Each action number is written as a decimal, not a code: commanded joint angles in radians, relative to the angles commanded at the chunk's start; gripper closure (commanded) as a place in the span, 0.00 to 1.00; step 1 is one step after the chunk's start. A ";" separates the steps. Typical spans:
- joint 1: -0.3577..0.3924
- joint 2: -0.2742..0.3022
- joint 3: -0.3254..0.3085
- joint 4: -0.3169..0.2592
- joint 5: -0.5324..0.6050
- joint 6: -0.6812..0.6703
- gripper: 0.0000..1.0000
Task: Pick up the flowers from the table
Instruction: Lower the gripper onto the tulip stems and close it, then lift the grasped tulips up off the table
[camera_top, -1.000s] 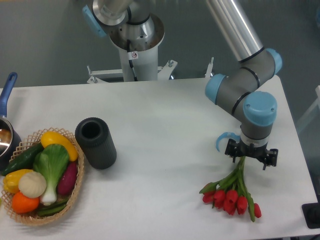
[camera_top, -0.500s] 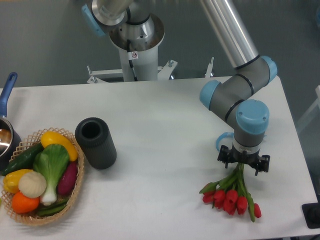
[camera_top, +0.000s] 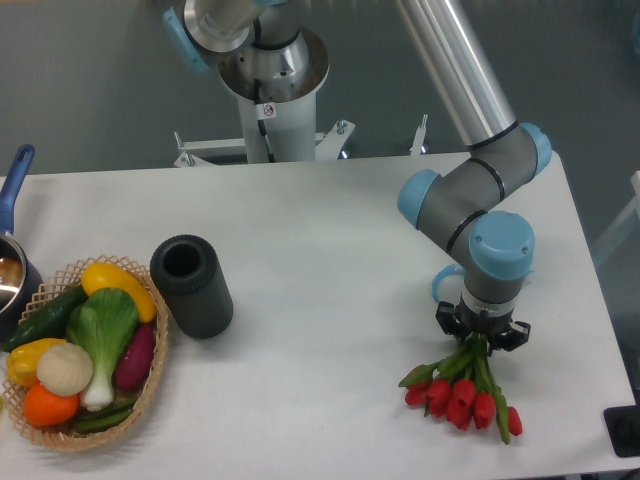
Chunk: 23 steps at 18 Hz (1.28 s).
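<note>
One pincer (camera_top: 478, 338), pointing down, set over the stem ends of the flowers (camera_top: 462, 385); fingers closed on the stems. One bunch of flowers, lying on the table (camera_top: 330, 250) directly below and in front of the pincer, red heads fanned out toward the near edge, about six or seven heads. Far to the left, one dark cylinder (camera_top: 191, 285) standing upright. Further left, one wicker basket (camera_top: 150, 385) with vegetables. At the far left edge, one pot (camera_top: 12, 270) with blue handle.
</note>
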 joint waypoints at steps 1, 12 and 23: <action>0.000 0.014 0.000 -0.002 0.000 -0.005 1.00; 0.043 0.135 0.015 -0.025 0.011 -0.008 1.00; 0.038 0.229 0.067 -0.233 0.006 -0.003 1.00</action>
